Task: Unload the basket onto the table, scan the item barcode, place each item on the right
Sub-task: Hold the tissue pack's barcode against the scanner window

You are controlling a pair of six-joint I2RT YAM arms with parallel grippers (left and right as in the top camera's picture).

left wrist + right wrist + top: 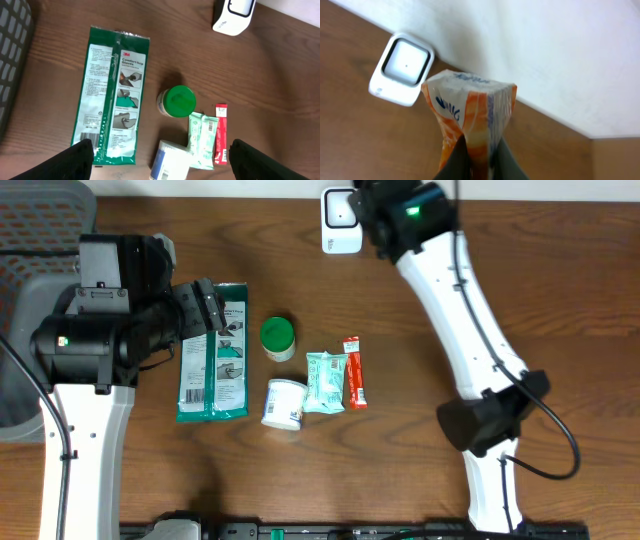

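In the right wrist view my right gripper point(480, 146) is shut on an orange and white packet point(470, 102), which sticks up between the fingers. Just beyond and left of it the white scanner point(402, 67) lies on the table, its window facing up. From overhead the scanner point(340, 220) sits at the table's far edge, and the right gripper point(378, 210) is beside it; the packet is hidden under the arm. My left gripper point(208, 308) is open above the green glove pack point(212, 352), with its dark fingers point(75, 160) wide apart and holding nothing.
Near the middle of the table lie a green-lidded jar point(277, 338), a white tub point(284, 402) on its side, a mint packet point(324, 381) and a red stick sachet point(354, 372). A grey plastic basket point(40, 240) stands at the far left.
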